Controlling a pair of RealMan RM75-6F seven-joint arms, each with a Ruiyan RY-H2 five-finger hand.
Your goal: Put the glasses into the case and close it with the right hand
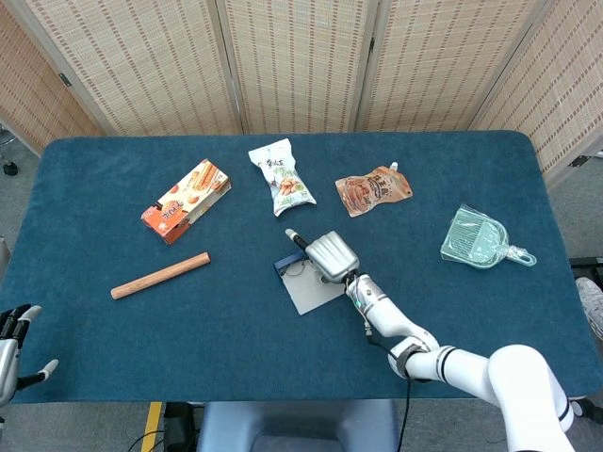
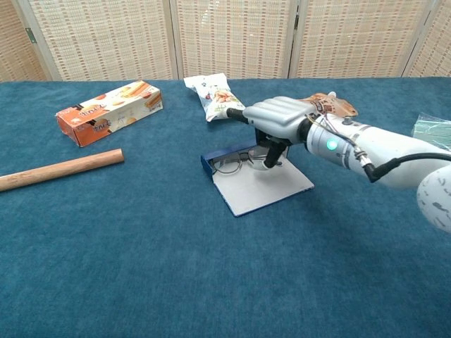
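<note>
Head view: the right hand (image 1: 329, 255) sits palm-down over the open case (image 1: 307, 281), near the middle of the worktop (image 1: 94, 330). The glasses (image 1: 298, 271) show only as a thin wire edge at about 8 o'clock from the hand, tucked against the case's dark blue rear part at 10 o'clock of the pale flap. The fingers point toward 11 o'clock. Whether they pinch the frame cannot be told here, since the back of the hand hides them. The left hand (image 1: 13, 331) lies at the near left edge with fingers spread and nothing in it, well apart from the case, so the right hand is plainly the nearer one.

Chest view: the glasses (image 2: 232, 162) lie along the blue tray of the case (image 2: 262, 189), their long axis running left to right, parallel to the tray's wall. The right hand (image 2: 276, 120) hangs above their right end, its fingers (image 2: 271, 152) curled down and touching the frame there; they do not pinch it, and the contact is small. The pale flap spreads flat toward 5 o'clock from the hand, so closing would, by my judgement, call for reaching under that near edge and swinging it up and back toward 11 o'clock over the glasses.
</note>
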